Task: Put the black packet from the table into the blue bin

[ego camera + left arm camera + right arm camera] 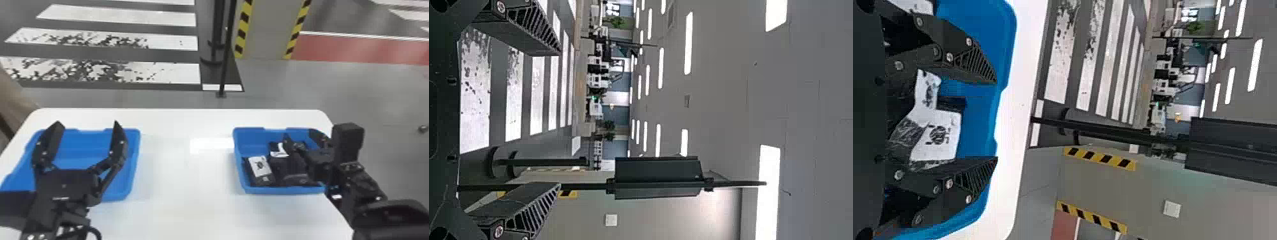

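My left gripper (pixel 87 123) is open over the left blue bin (pixel 135 159), with nothing between its fingers. In the left wrist view the left gripper (pixel 560 118) has its two fingers wide apart. My right gripper (pixel 299 135) is over the right blue bin (pixel 284 190), which holds several black packets. One packet with a white label (pixel 261 166) lies at that bin's left side; another labelled packet (pixel 278 150) is behind it. From the right wrist, the right gripper (pixel 996 120) is open, and a white-labelled packet (pixel 939 136) shows in the bin beyond its fingers.
Both bins stand on a white table (pixel 178 178), one at each side, with its bare middle between them. Past the far edge, a thin black post (pixel 225 63) rises from the floor near a pillar with yellow-and-black striped edges (pixel 268 32).
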